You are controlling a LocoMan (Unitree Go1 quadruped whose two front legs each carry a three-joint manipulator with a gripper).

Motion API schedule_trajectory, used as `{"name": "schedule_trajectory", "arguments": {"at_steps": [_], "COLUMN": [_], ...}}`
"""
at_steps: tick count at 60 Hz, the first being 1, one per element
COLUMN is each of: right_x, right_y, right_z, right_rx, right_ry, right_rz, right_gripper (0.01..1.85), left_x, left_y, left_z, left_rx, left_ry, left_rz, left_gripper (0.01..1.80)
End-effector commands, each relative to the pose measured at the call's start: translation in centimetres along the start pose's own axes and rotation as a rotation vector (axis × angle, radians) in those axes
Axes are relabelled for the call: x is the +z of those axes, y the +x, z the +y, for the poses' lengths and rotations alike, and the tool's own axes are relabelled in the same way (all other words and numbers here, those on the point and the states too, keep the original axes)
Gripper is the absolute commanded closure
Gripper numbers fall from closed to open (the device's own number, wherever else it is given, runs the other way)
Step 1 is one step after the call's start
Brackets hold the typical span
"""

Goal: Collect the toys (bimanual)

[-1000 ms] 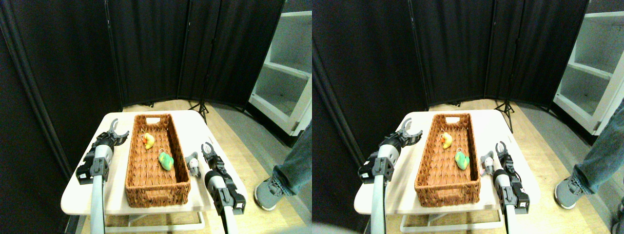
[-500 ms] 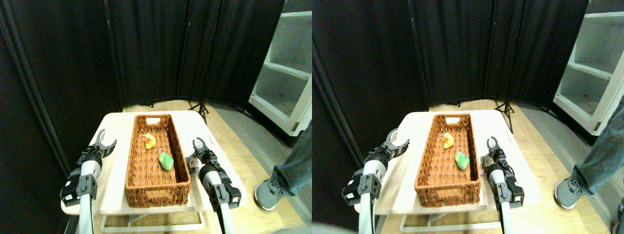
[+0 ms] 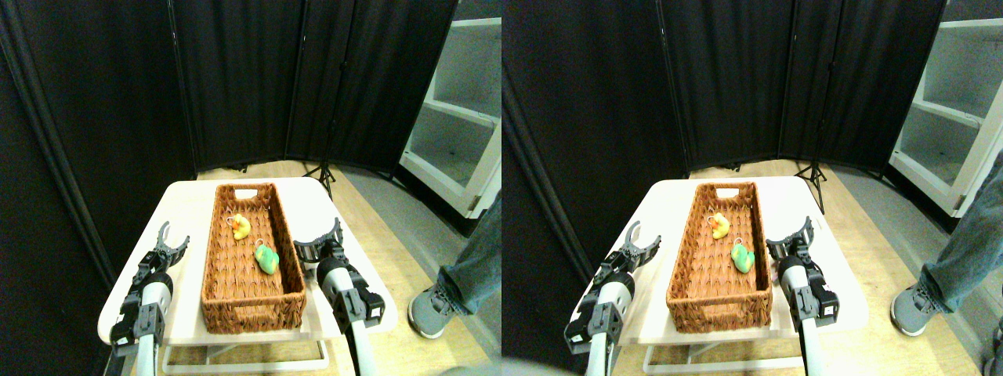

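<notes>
Left gripper (image 3: 168, 239) hovers over the bare left strip of the pale rounded desk (image 3: 188, 200), jaws spread wide, nothing between them. No toy in view on that side of the desk.

Long brown wicker basket (image 3: 251, 304) runs down the middle of the desk, far end with a handle slot. Two toys inside: small yellow soft animal figure (image 3: 240, 227) toward the far half, with some orange on it and a ring at its top; small green soft animal figure (image 3: 267, 258) nearer the middle, close to the right wall. Both lie on the basket floor, apart from each other. These two count as collected.

Right gripper (image 3: 318, 241) sits just beside the basket's right wall, jaws spread sideways. Can't tell if anything sits between them; the arm covers the desk there, so a toy could be hidden.

Judgement: at least two toys done; no loose toy visible on the desk. Task near its end or waiting on more toys.

Far right, a person's jeans leg and grey shoe (image 3: 431, 313) on the floor.
</notes>
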Motion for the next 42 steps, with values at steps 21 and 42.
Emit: {"name": "schedule_trajectory", "arguments": {"at_steps": [21, 42], "right_x": [-1.6, -2.0], "right_y": [0.7, 2.1], "right_z": [-1.9, -4.5], "right_rx": [-0.017, -0.044], "right_ry": [0.175, 0.297], "right_rz": [0.119, 0.077], "right_gripper": [0.82, 0.99], "left_x": [-0.4, -0.4], "left_y": [1.2, 1.6], "left_z": [-0.4, -0.4], "left_rx": [-0.06, -0.043], "left_ry": [0.003, -0.032], "left_rz": [0.009, 0.0], "left_gripper": [1.47, 1.45]}}
